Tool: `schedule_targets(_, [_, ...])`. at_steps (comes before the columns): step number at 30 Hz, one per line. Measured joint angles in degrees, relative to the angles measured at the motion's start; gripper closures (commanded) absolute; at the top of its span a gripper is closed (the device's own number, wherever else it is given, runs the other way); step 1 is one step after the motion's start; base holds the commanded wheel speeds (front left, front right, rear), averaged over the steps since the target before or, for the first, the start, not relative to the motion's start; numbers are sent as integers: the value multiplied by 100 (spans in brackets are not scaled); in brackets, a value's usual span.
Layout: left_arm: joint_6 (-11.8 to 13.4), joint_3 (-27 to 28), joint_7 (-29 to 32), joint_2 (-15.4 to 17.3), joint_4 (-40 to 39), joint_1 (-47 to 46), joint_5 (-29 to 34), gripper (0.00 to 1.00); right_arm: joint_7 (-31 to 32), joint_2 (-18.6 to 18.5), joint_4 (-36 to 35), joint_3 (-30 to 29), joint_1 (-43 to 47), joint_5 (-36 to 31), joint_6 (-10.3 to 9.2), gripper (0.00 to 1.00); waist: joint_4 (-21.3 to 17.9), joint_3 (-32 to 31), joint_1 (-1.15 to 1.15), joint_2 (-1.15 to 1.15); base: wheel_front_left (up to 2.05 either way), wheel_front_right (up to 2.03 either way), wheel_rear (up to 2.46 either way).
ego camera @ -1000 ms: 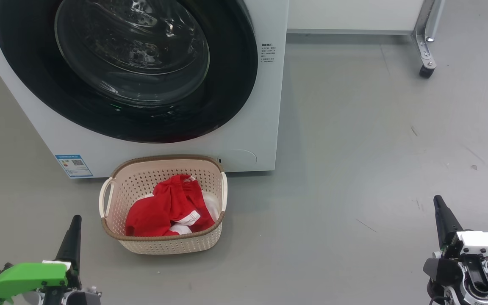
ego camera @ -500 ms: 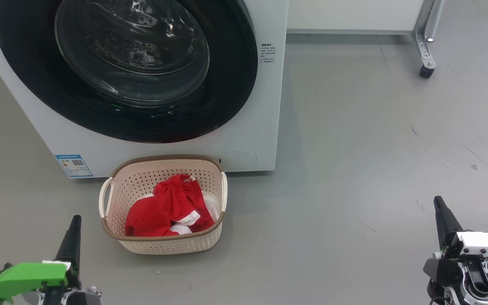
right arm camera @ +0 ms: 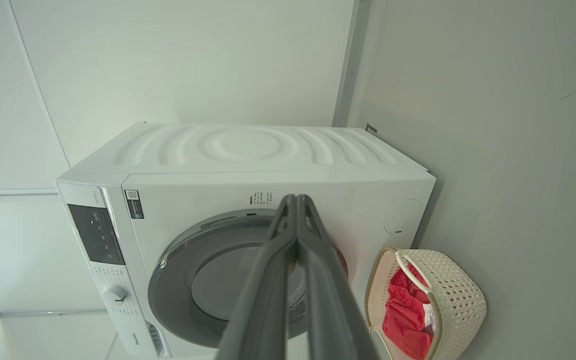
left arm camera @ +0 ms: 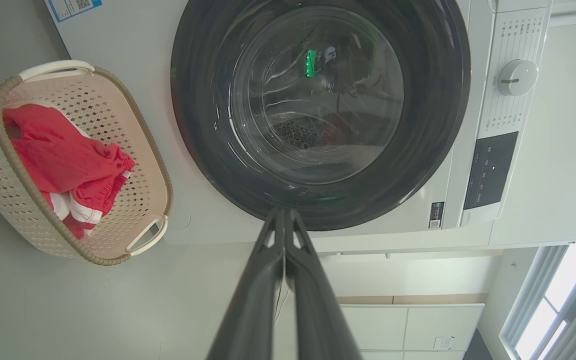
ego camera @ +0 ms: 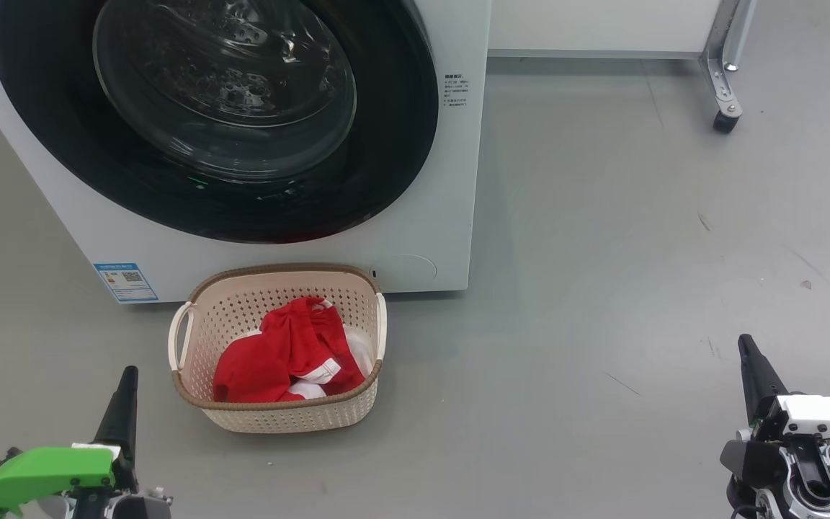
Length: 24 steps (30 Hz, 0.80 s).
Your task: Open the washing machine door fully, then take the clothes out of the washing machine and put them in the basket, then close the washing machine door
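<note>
A: Where are the soft red clothes?
B: In the small cream plastic basket, just to the right of the left gripper. The right gripper is far off. Both have fingers pressed together, empty.

Clothes in the basket, just before the washing machine

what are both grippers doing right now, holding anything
left gripper: closed, holding nothing
right gripper: closed, holding nothing
</note>
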Motion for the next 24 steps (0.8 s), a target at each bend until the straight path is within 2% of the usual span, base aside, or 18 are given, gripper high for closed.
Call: schedule_targets(24, [-1, 7, 0, 0, -1, 0, 0, 100, 18, 0, 21, -9, -2, -1, 29, 100, 0, 0, 0, 0, 0, 0, 0])
